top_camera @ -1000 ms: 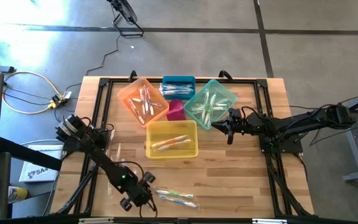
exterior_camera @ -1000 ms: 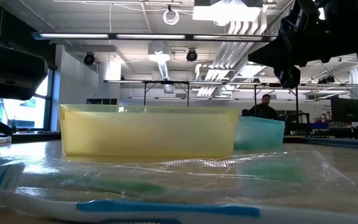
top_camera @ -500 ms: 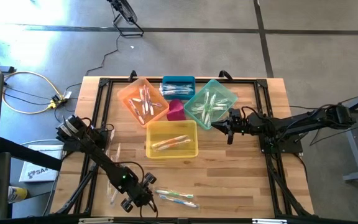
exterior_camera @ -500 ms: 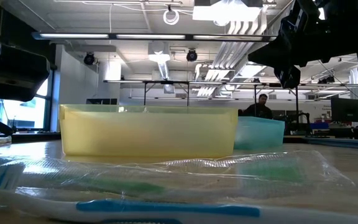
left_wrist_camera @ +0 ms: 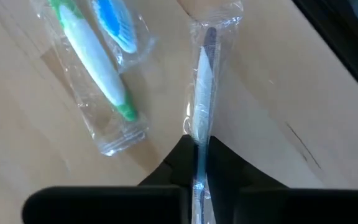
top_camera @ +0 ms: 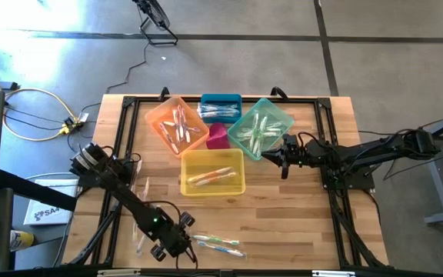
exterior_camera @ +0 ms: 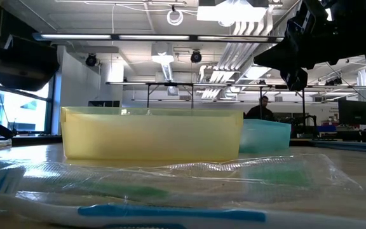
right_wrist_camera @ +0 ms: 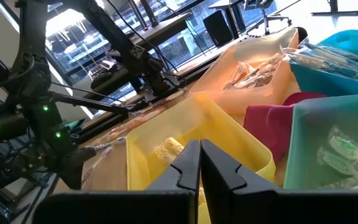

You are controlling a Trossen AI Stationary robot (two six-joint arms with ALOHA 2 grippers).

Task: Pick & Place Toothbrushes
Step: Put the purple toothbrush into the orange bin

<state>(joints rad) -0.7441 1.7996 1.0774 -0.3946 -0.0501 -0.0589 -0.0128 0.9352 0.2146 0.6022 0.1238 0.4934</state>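
Near the table's front left, my left gripper [top_camera: 177,238] [left_wrist_camera: 199,163] is shut on a clear-wrapped toothbrush [left_wrist_camera: 202,93] with a whitish handle. A green-tipped toothbrush [left_wrist_camera: 98,68] and a blue one [left_wrist_camera: 114,25] lie in wrappers on the wood beside it; they also show in the high view [top_camera: 218,245]. More toothbrushes lie in the orange bin [top_camera: 177,123], blue bin [top_camera: 221,108], teal bin [top_camera: 260,127] and yellow bin [top_camera: 212,171]. My right gripper [top_camera: 284,163] [right_wrist_camera: 200,167] hangs shut beside the teal bin, touching nothing. My left gripper pinches the wrapped toothbrush between its two fingers at the near end of the handle [left_wrist_camera: 199,144]. The fingers slant steeply down from the table's left side and lie along the brush. The brush stretches away from the fingertips over the wood; whether it is clear of the table I cannot tell.
A small magenta bin [top_camera: 218,136] sits between the orange, blue and teal bins. More wrapped toothbrushes lie by the left arm [top_camera: 141,188]. A black frame [top_camera: 126,115] runs round the tabletop. Bare wood [top_camera: 283,223] lies at the near right.
In the low view the left arm's dark bulk at the left edge has risen a little. Everything else stays where it was.
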